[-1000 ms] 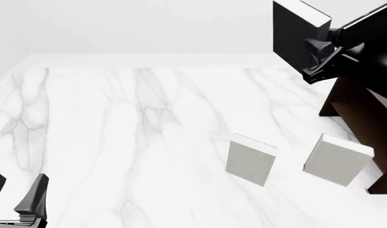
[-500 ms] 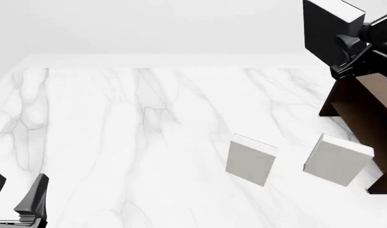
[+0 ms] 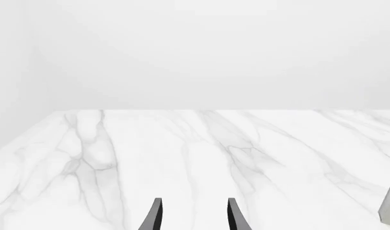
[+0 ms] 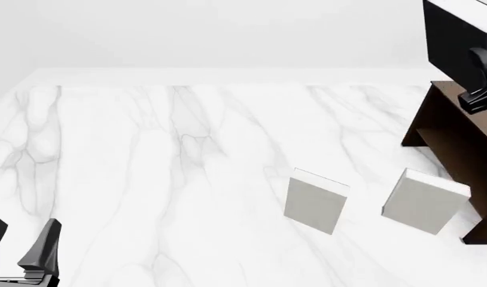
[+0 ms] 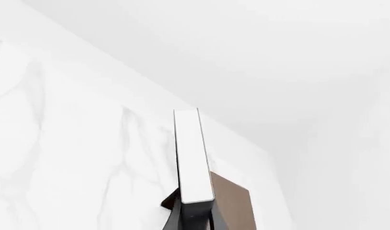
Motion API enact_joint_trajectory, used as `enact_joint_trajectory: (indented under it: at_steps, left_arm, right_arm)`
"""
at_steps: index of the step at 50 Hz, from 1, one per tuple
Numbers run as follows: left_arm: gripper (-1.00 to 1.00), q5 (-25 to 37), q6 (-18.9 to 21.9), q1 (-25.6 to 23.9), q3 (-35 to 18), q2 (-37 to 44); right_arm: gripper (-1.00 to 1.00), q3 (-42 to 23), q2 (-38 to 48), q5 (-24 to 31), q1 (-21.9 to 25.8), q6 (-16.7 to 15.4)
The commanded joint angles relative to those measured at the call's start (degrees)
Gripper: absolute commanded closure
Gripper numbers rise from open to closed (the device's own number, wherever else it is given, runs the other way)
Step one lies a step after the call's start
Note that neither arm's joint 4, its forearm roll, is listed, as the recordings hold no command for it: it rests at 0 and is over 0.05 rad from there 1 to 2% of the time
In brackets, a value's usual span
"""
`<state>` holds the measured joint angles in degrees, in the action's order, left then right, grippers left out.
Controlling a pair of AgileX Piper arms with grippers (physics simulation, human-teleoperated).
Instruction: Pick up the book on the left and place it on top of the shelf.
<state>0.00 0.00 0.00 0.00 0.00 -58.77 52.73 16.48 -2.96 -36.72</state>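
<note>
Carrying the black-covered book (image 4: 451, 42), pinched in the right gripper (image 4: 481, 84), above the shelf (image 4: 459, 128), needing level, gentle lowering onto its top.

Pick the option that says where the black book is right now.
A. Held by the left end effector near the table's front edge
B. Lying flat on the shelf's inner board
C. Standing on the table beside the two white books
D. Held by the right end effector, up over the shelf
D: the front view shows the black book gripped by the right end effector above the shelf, while the left end effector sits open and holds nothing.
</note>
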Motion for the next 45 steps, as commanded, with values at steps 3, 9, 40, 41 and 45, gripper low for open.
enact_joint_trajectory:
  at_steps: [3, 9, 40, 41, 45]
  left_arm:
    - [-1.0, 0.0, 0.0, 0.0, 0.0, 0.0]
    - [-1.0, 0.0, 0.0, 0.0, 0.0, 0.0]
    - [-1.0, 0.0, 0.0, 0.0, 0.0, 0.0]
    - [-1.0, 0.0, 0.0, 0.0, 0.0, 0.0]
    - [-1.0, 0.0, 0.0, 0.0, 0.0, 0.0]
  right_arm:
    - [1.0, 1.1, -2.6, -0.2, -3.7, -1.4]
    - [1.0, 1.5, -3.1, -0.3, -4.8, -1.8]
    - [1.0, 1.8, -5.7, 0.8, -12.9, -6.8]
    - [1.0, 1.8, -5.8, 0.7, -13.1, -6.8]
    - [1.0, 1.9, -6.1, 1.0, -14.0, -6.8]
